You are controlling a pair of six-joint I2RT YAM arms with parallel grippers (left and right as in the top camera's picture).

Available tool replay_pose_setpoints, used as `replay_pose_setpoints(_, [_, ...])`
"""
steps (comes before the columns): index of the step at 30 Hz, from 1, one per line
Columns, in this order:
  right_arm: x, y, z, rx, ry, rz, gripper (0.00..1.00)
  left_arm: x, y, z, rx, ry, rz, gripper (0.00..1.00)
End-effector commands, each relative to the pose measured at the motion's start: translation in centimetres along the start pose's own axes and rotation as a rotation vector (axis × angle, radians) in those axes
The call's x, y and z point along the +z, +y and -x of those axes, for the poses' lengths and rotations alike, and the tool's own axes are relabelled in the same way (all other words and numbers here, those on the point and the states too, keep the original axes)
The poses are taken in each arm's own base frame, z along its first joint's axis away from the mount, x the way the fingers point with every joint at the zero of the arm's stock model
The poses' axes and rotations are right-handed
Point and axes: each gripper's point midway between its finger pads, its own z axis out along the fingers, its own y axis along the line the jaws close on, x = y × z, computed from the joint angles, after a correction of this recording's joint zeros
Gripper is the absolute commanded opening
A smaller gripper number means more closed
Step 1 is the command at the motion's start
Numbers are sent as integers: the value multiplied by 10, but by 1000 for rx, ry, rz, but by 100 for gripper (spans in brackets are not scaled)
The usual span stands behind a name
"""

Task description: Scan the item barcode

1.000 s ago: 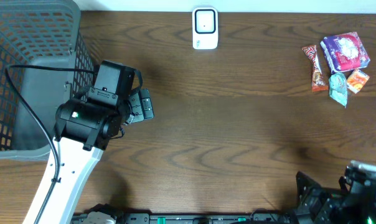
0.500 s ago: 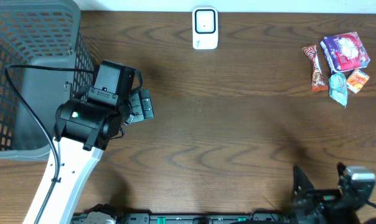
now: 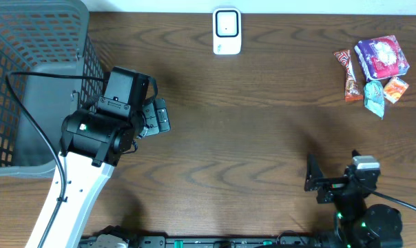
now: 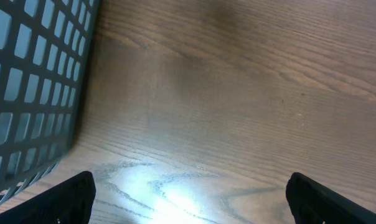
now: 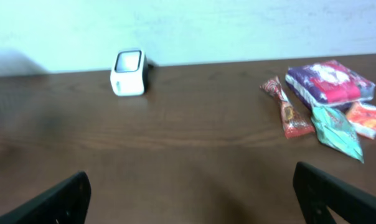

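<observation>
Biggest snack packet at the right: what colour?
Purple rectangular snack packet, pale print on top; clearest overhead.

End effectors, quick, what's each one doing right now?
Left end effector: open, holding nothing.
Right end effector: open, holding nothing.

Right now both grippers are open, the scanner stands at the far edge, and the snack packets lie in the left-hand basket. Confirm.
One error: the snack packets lie on the table at its far right, not in the basket; the overhead view shows it. The left gripper and right gripper are open, the scanner at the far edge.
</observation>
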Motion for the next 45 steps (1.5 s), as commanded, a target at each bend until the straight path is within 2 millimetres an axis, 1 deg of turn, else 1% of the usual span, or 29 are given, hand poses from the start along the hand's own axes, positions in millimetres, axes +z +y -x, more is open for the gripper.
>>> replay_pose_setpoints(1, [8,-1,-11,-13,-26,3,99,0,2,1,6,-1,10,98])
replay_pose_setpoints(6, [20,-2,-22,-16,-44,8,99,0,2,1,6,-1,10,98])
replay_pose_setpoints(10, [27,5,-23,-97,-78,47,99,0,2,1,6,-1,10,98])
replay_pose_setpoints(13, [34,6,-24,-136,-109,52,99,0,2,1,6,-1,10,98])
replay_pose_setpoints(22, [51,3,-32,-140,-210,47,99,0,2,1,6,-1,10,98])
replay_pose_setpoints(25, [54,-3,-32,-132,-246,14,99,0,2,1,6,-1,10,98])
replay_pose_setpoints(30, [53,-13,-28,-117,-265,-46,99,0,2,1,6,-1,10,98])
replay_pose_setpoints(32, [54,-15,-31,-117,-248,-53,99,0,2,1,6,-1,10,98])
replay_pose_setpoints(36, [58,-17,-51,-108,-167,-57,99,0,2,1,6,-1,10,98])
replay_pose_setpoints(45, [58,-25,-52,-96,-161,-84,99,0,2,1,6,-1,10,98])
